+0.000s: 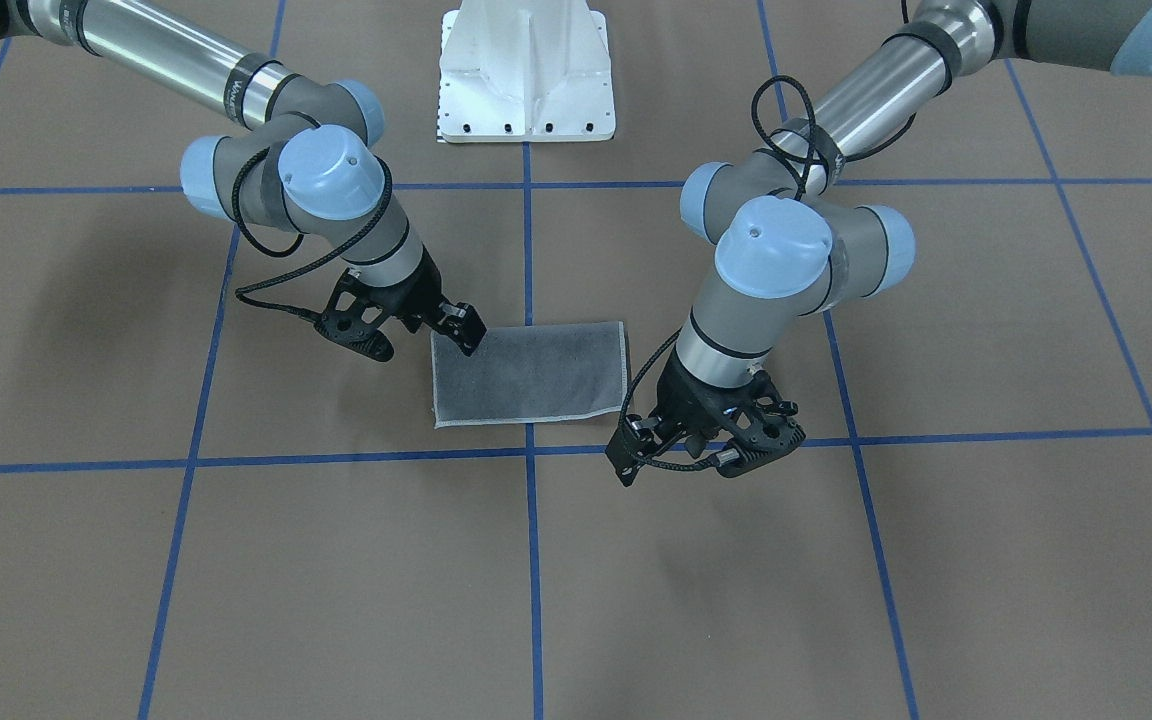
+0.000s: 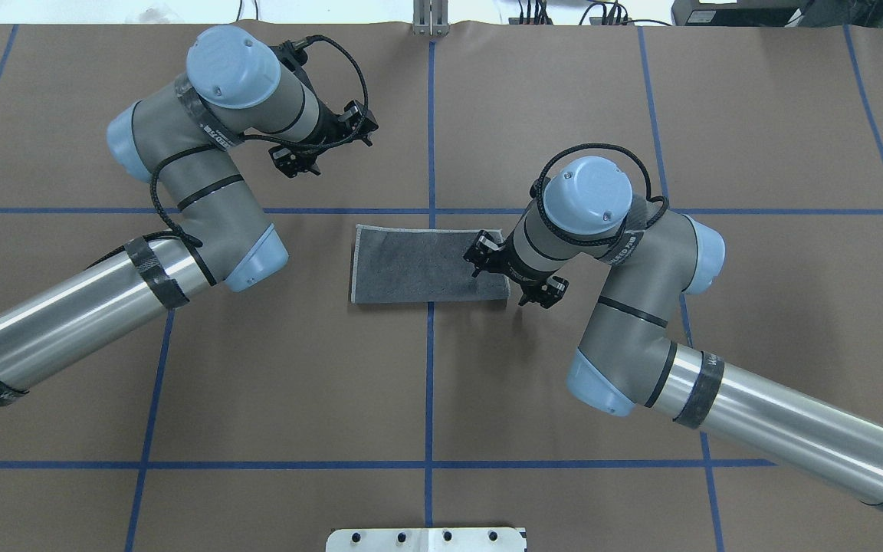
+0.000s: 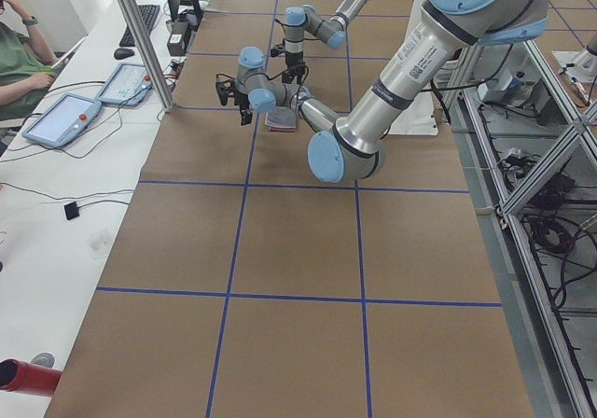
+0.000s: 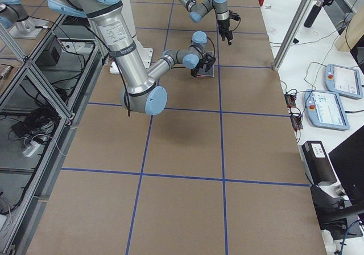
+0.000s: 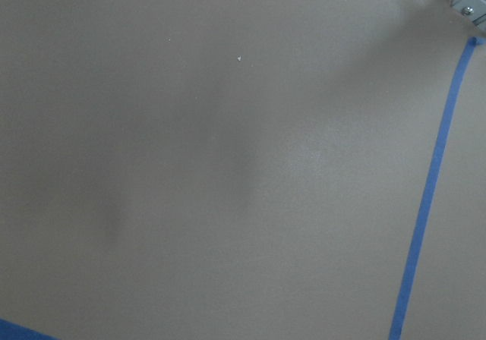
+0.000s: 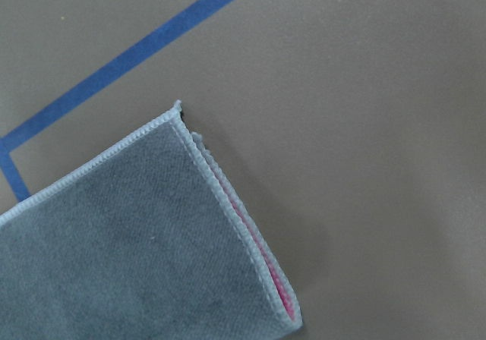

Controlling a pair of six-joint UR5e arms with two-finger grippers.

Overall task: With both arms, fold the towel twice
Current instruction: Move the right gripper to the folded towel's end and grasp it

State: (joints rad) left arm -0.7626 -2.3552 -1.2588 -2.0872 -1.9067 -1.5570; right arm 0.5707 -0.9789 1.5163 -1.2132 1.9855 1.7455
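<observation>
Black two-finger left gripper (image 1: 706,450) is hanging spread beyond the far-left corner of the once-folded dark-grey terry towel (image 1: 531,375) lying flat on the brown table (image 1: 236,560), long axis left-right; right gripper (image 1: 419,332), also spread, is hovering over its right end, nearer.

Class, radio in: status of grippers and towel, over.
Right gripper at corner of towel; left gripper away, holding nothing; both jaws open. Towel folded once, grey out, lying flat. Nothing blocking.
</observation>
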